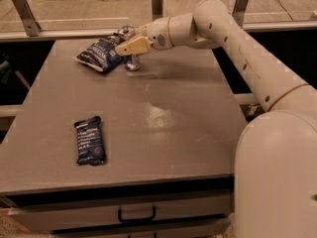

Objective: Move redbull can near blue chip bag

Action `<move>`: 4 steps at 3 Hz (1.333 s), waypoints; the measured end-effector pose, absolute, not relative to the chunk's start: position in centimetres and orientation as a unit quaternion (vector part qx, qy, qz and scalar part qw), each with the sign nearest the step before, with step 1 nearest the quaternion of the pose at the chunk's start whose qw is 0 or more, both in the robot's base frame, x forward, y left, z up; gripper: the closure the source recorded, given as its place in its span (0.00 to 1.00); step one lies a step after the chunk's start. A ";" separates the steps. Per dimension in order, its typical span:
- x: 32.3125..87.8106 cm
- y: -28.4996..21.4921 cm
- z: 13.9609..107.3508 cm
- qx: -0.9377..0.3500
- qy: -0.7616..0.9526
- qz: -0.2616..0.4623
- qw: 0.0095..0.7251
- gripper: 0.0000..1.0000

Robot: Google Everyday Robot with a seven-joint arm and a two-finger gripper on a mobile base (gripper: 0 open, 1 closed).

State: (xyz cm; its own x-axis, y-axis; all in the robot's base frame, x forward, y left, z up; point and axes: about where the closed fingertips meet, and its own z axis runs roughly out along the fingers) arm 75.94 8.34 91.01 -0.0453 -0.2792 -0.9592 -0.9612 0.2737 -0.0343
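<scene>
The redbull can (132,62) stands upright on the far part of the grey table (163,118), its silver top showing behind my gripper. The blue chip bag (101,54) lies just left of the can, almost touching it. My gripper (128,42) reaches in from the right at the can's upper half and is wide open, with one cream finger (132,46) crossing in front of it. The can's middle is hidden by that finger.
A smaller flat dark-blue bar wrapper (90,140) lies near the table's front left. A rail with metal posts (157,0) runs behind the table. A drawer with a handle (136,215) sits under the front edge. My arm (237,43) spans the right side.
</scene>
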 end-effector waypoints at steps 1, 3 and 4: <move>76.0 7.1 91.6 -0.481 0.634 0.344 0.498 0.00; 74.4 -5.5 96.7 -0.457 0.648 0.241 0.560 0.00; 70.6 -14.0 101.7 -0.452 0.661 0.129 0.585 0.00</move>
